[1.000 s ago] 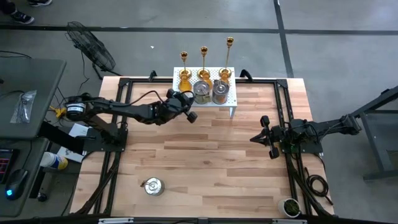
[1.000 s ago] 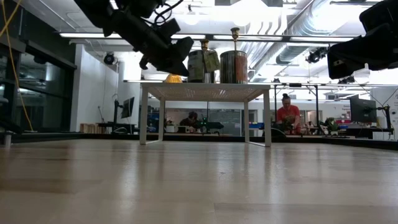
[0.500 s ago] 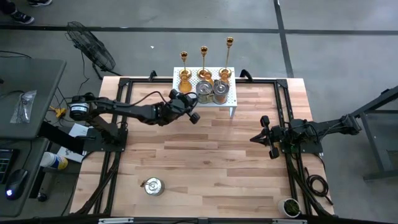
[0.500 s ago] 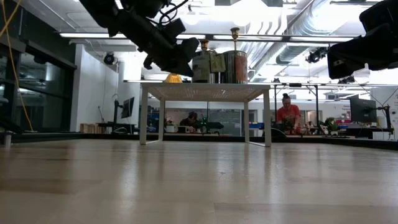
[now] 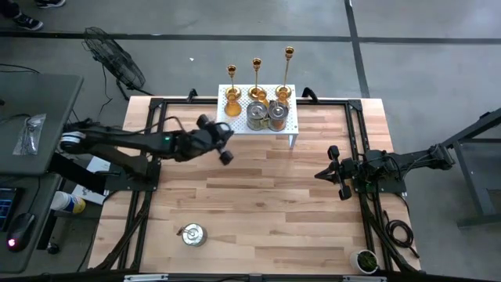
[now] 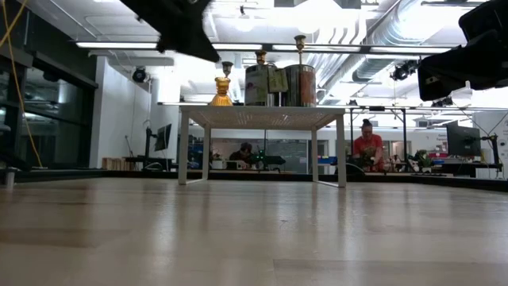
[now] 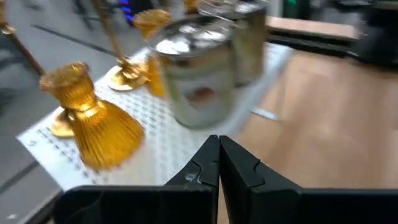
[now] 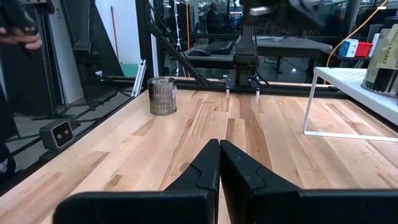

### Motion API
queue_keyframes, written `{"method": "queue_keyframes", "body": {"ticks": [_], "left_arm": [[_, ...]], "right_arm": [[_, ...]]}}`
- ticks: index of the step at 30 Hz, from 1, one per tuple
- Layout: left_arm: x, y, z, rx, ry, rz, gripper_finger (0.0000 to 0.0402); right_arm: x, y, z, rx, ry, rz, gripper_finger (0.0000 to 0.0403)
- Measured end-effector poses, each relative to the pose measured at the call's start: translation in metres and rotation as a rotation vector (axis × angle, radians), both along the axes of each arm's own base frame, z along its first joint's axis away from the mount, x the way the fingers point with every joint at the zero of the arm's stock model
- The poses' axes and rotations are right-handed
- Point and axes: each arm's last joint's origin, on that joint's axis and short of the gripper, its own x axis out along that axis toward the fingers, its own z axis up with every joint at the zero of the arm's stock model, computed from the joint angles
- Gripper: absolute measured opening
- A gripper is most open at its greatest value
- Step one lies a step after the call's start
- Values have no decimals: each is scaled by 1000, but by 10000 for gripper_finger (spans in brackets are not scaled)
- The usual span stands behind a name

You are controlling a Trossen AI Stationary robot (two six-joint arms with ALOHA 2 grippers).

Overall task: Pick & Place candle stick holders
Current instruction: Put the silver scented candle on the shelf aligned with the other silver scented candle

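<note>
Three gold candlesticks (image 5: 256, 78) stand in a row at the back of the white perforated rack (image 5: 291, 121). Two silvery pots (image 5: 266, 116) and an amber cup (image 5: 228, 108) stand on the rack in front of them. A third silvery pot (image 5: 192, 234) stands on the table near the front left. My left gripper (image 5: 228, 135) is shut and empty, just off the rack's left near corner. In its wrist view (image 7: 217, 146) it faces the amber cup (image 7: 93, 121) and a pot (image 7: 199, 74). My right gripper (image 5: 318, 174) is shut and empty, and waits at the table's right.
The rack stands on thin legs at the table's far edge. A black frame (image 5: 156, 102) runs along the table's sides. People sit in the room beyond the table (image 6: 367, 147). Bare wood lies between the rack and the lone pot.
My left gripper has drawn back from the rack toward the table's left edge. It was in front of the amber cup and the left pot, and both now show in full. The holders on the rack stand where they were.
</note>
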Motion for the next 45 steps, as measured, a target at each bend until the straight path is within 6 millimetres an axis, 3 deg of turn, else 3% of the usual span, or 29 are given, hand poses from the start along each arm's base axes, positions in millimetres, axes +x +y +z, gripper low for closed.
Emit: {"method": "queue_keyframes", "body": {"ticks": [4, 9, 13, 19, 25, 31, 36, 45], "left_arm": [[-27, -16, 11, -116, -2, -72, 0], [-62, -25, 14, -411, 31, -146, 0], [-87, -30, 11, -599, 145, -175, 0], [-107, -46, 19, -716, 394, -205, 0], [-108, -66, 20, -858, 541, -191, 0], [-99, -92, 6, -1042, 653, -99, 0], [-88, -115, -9, -1081, 713, -10, 0], [-60, -148, -29, -1079, 726, -174, 1]], "right_arm": [[0, 0, 0, 0, 0, 0, 3], [0, 0, 0, 0, 0, 0, 3], [0, 0, 0, 0, 0, 0, 3], [0, 0, 0, 0, 2, 1, 3], [0, 0, 0, 0, 2, 0, 3], [0, 0, 0, 0, 2, 0, 3], [0, 0, 0, 0, 1, 0, 3], [0, 0, 0, 0, 2, 0, 3]]}}
